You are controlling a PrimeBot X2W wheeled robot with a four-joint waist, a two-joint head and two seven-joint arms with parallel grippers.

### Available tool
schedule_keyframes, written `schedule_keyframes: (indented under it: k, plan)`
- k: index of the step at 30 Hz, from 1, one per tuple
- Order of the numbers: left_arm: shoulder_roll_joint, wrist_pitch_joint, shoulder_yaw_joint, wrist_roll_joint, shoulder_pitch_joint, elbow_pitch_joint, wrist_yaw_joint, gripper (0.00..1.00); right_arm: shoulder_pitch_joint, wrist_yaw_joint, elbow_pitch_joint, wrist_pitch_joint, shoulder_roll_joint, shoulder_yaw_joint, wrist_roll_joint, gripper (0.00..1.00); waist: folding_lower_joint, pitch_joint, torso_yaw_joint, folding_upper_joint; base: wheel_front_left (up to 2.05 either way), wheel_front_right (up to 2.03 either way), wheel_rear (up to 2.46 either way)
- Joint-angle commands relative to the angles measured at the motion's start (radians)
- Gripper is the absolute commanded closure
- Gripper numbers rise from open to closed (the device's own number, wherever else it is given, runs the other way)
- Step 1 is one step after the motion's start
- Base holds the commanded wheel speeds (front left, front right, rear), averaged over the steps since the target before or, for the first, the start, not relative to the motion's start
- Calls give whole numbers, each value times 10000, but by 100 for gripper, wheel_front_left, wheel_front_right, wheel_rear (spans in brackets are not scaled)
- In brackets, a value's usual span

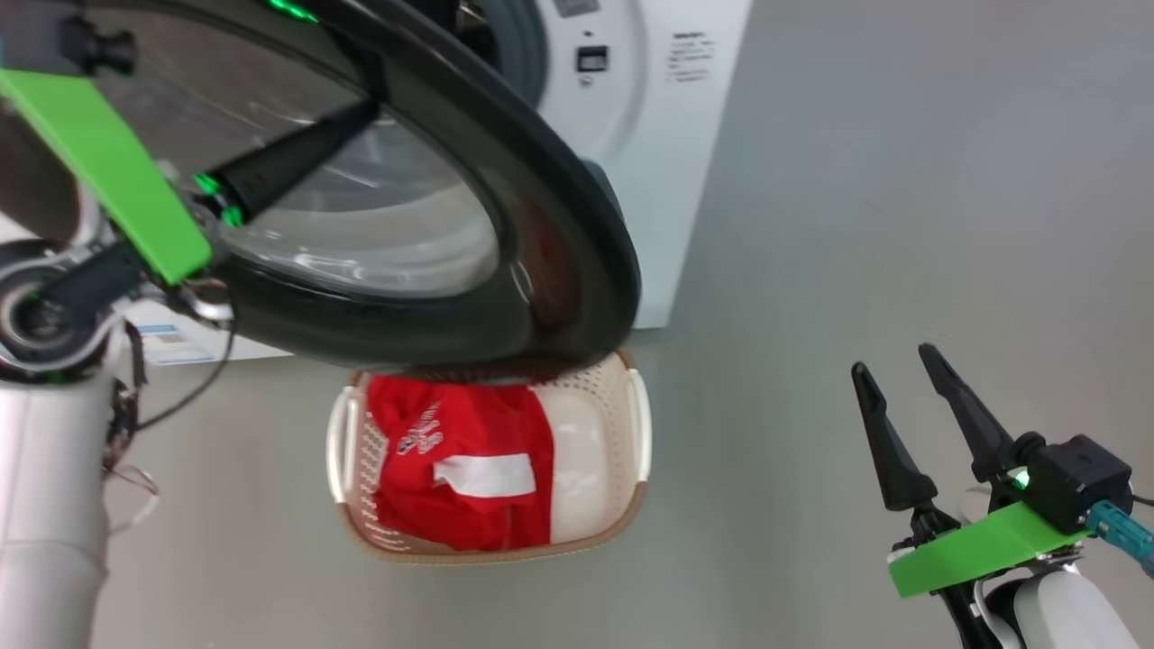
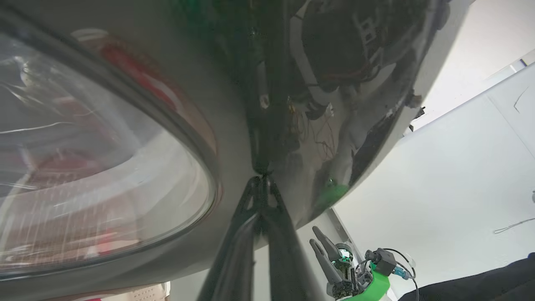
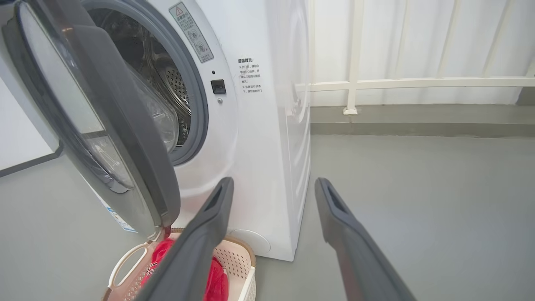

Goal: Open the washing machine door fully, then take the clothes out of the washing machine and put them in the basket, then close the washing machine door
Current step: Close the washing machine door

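The washing machine door (image 1: 559,225) stands partly swung out from the white washing machine (image 1: 667,135), and its lower edge hangs over the basket (image 1: 595,469). My left gripper (image 1: 368,110) is shut, with its tips pressed against the door's glossy black rim (image 2: 234,104); the left wrist view shows the left gripper (image 2: 262,179) touching its own reflection there. Red clothes (image 1: 451,469) with a white patch lie in the basket. At the lower right my right gripper (image 1: 892,361) is open and holds nothing, well away from the basket. The steel drum (image 3: 167,79) looks bare where the door (image 3: 125,138) leaves it in sight.
Grey floor (image 1: 902,180) spreads wide to the right of the machine (image 3: 267,146). A white railing (image 3: 355,83) and a low kerb run along the far side. The basket (image 3: 242,261) sits right below the door, against the machine's front. A thin cable (image 2: 514,225) lies on the floor.
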Motion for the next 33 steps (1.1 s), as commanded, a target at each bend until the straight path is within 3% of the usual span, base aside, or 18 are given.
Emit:
schedule_keyframes:
  k: [1,12,23,26,28,33]
  plan:
    - [528,-203,296,49,-589,-125,-105,100,-185,63,-266,-120,-23,179,-85,0,0,322,-406,0,0,0,0]
    - [1196,-1669,99,21,-1348,1029,-105,100,-271,63,-267,-120,107,92,-89,0,0,478,-1022,0,0,0,0]
    - [1546,-2255,-547,-590,-1077,1186,-105,100,-257,63,-250,-120,62,5,-121,0,0,268,-779,0,0,0,0]
    - [1674,-2488,-614,-755,-648,1013,-105,56,-172,63,-219,-120,22,66,-118,0,0,102,-597,0,0,0,0]
    - [1743,-2765,-634,-809,-290,921,-105,0,-123,63,-204,-120,-15,88,-114,0,0,6,-459,0,0,0,0]
    - [1891,-3340,-775,-979,721,648,-105,0,2,63,-179,-120,-148,123,-104,0,0,-257,-87,0,0,0,0]
